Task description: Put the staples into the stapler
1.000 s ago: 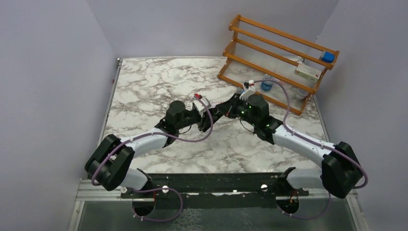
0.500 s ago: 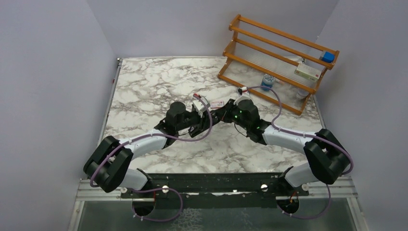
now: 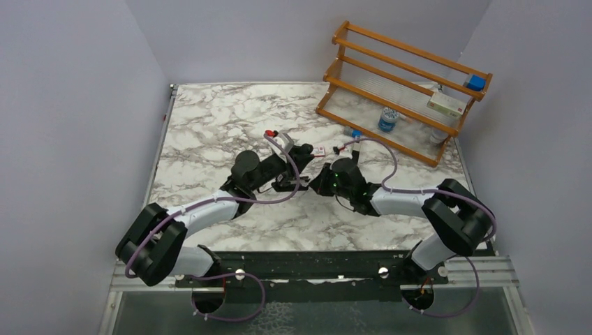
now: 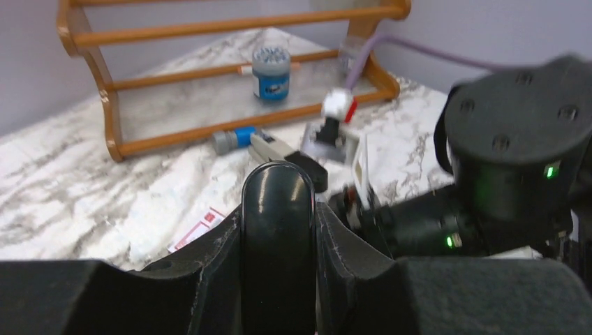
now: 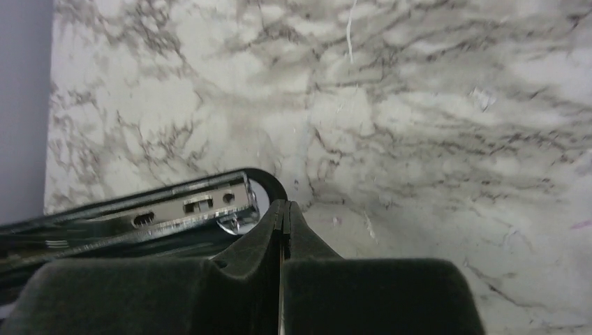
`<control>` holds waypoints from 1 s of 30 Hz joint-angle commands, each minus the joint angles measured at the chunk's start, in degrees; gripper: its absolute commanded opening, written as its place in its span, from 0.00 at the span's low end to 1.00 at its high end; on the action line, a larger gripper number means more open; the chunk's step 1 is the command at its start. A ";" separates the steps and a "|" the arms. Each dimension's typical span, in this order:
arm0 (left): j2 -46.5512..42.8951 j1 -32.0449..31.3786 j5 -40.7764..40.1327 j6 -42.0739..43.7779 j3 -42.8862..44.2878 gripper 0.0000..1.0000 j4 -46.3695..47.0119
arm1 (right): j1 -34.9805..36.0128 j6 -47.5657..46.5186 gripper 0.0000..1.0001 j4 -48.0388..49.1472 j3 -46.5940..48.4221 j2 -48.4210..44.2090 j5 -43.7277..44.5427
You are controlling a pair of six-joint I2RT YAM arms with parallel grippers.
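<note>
The left jaws clamp the black stapler (image 5: 188,206) at mid-counter (image 3: 209,125). The right jaws, closed and empty, rest against its rounded tip beside the silver channel. To open it cleanly, the left grip should probably hold firm while the right tip levers slowly. The pink staple box (image 3: 318,150) lies just beyond. A second ago the right arm was higher up, and the box was mostly hidden.

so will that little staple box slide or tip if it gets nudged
Probably slides: the staple box lies flat and low on the marble table. It looks small and likely light, so a nudge may send it skidding or spinning on that smooth top.
</note>
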 commanded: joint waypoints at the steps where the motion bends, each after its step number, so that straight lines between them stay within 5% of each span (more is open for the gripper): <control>1: -2.97 -0.07 -4.13 0.03 1.94 0.00 14.25 | 3.00 0.62 0.03 -3.82 -1.67 0.89 -0.59; 13: -1.92 -0.07 -3.38 -0.41 0.90 0.00 16.18 | 3.12 -1.93 0.04 -5.03 0.59 -1.19 1.22; 22: -1.50 0.52 -0.25 2.33 -1.45 0.00 12.59 | 3.05 -10.87 0.06 -16.83 4.39 -19.99 14.33; 30: -0.13 0.54 3.93 4.38 -1.78 0.00 10.29 | 3.05 -13.09 0.46 -22.01 9.94 -28.79 15.95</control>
